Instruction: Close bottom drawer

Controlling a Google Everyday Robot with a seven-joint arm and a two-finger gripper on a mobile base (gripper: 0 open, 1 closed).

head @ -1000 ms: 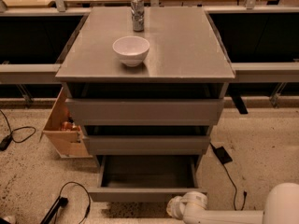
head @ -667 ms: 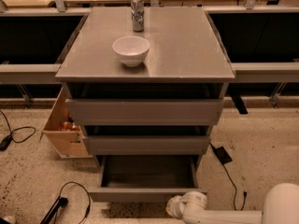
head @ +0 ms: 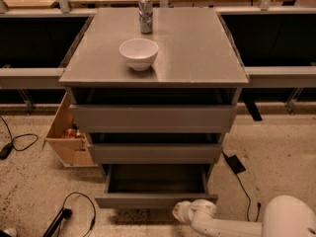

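Note:
The bottom drawer (head: 148,200) of the grey cabinet (head: 197,43) is pulled out, and its shallow grey tray (head: 155,179) is open to view. The two wider grey drawer fronts above it (head: 153,117) (head: 154,152) also stand slightly out from the cabinet. My gripper (head: 181,212) is the white end of my arm (head: 291,218). It reaches in low from the bottom right and sits right at the outer face of the bottom drawer's front, right of its middle. I cannot tell whether it touches the front.
A white bowl (head: 139,53) and a metal can (head: 145,15) stand on the cabinet top. A light brown open box stands on the floor at the cabinet's left side. Cables (head: 74,206) lie on the floor at left, and a black flat object (head: 233,163) at right.

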